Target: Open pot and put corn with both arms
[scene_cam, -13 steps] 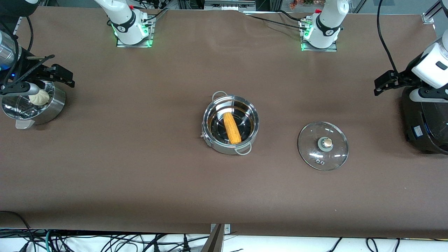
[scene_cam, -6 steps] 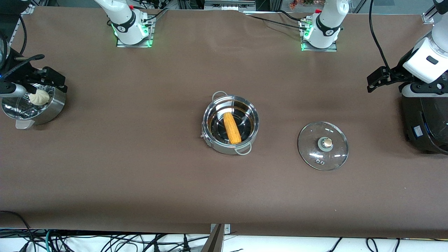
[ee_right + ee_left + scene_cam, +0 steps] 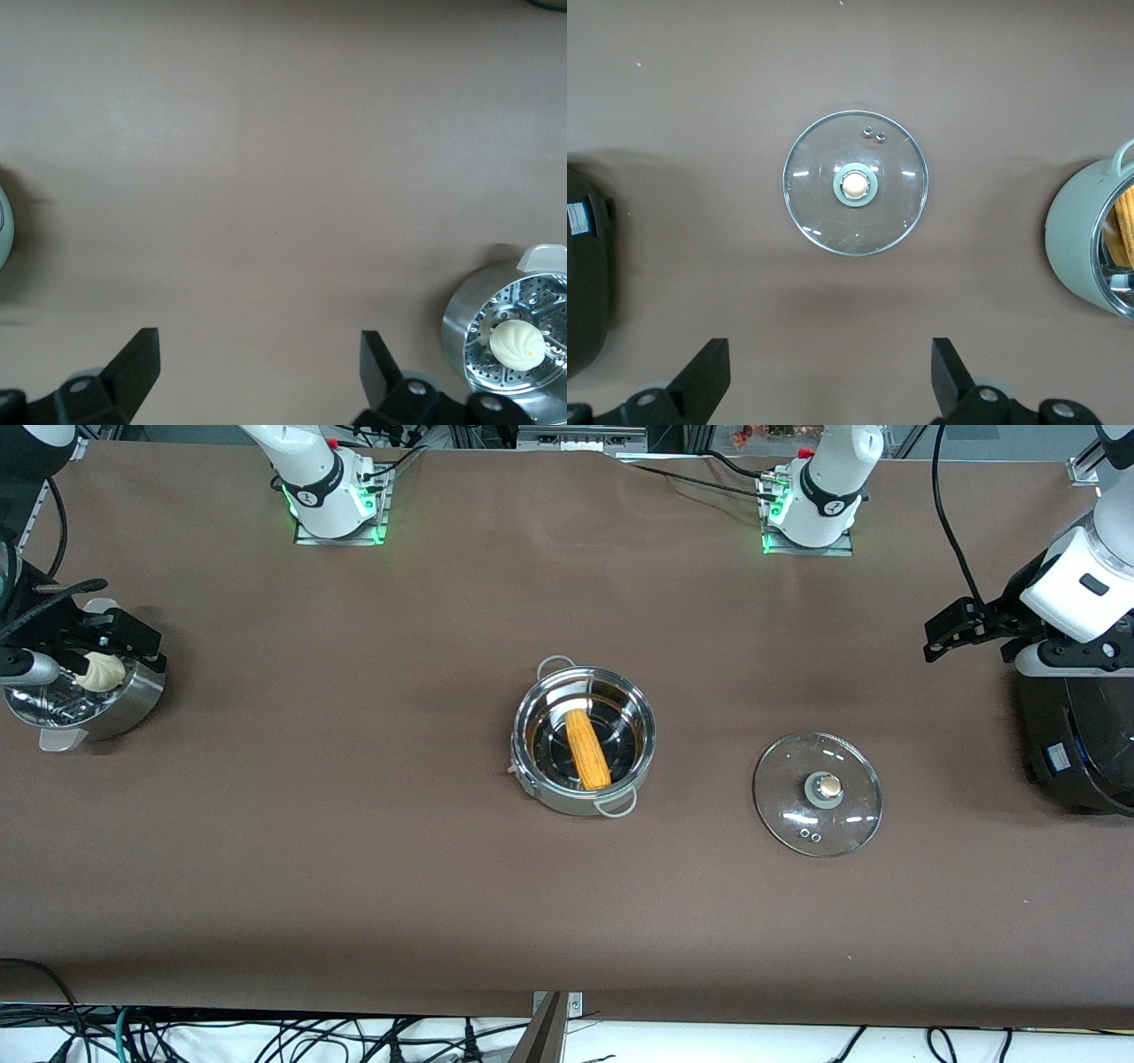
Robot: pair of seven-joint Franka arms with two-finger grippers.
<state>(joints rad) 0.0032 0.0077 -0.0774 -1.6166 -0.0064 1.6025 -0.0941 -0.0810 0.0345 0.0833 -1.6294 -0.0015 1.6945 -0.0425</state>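
The right gripper point(image 3: 120, 638) hangs over the steamer pot point(image 3: 133, 700) with its white bun point(image 3: 99, 671), jaws wide and empty; the pot point(image 3: 642, 757) stands mid-table, open, the corn point(image 3: 587, 748) inside it, long axis running roughly toward the front camera; the lid point(image 3: 817, 794) lies flat beside the pot toward the left arm's end; the left gripper point(image 3: 952, 629), jaws wide, hangs beside the rice cooker point(image 3: 1076, 748), seemingly the nearer to the lid; the task looks done.

The black rice cooker point(image 3: 1085, 744) at the worktop's left-arm end is cut off; the right claw point(image 3: 133, 642) partly hides the bun point(image 3: 99, 671).
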